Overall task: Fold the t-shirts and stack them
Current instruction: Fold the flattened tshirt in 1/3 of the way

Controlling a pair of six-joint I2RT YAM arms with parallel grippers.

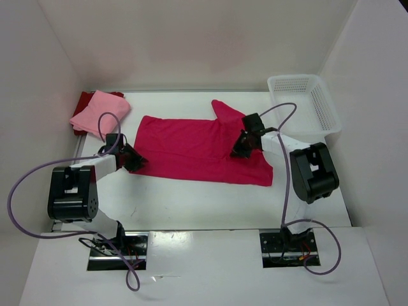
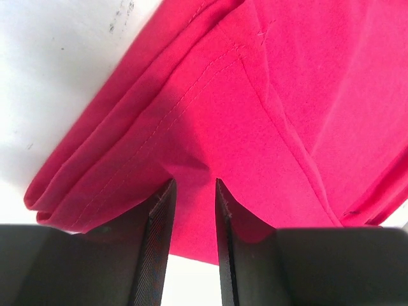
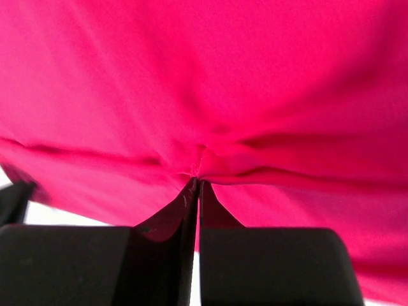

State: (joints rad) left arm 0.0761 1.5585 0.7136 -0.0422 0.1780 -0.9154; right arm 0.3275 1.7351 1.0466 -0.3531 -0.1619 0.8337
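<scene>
The bright magenta-pink t-shirt lies spread across the middle of the table, one sleeve pointing to the back. My left gripper is at its left edge. In the left wrist view its jaws stand a little apart over the layered hem, gripping nothing. My right gripper is at the shirt's right part, shut on a pucker of magenta cloth. At the back left, the light pink t-shirt lies folded on top of the dark red t-shirt.
A white mesh basket stands at the back right corner. White walls close in the table on the left, back and right. Bare white table runs between the shirt and the arm bases.
</scene>
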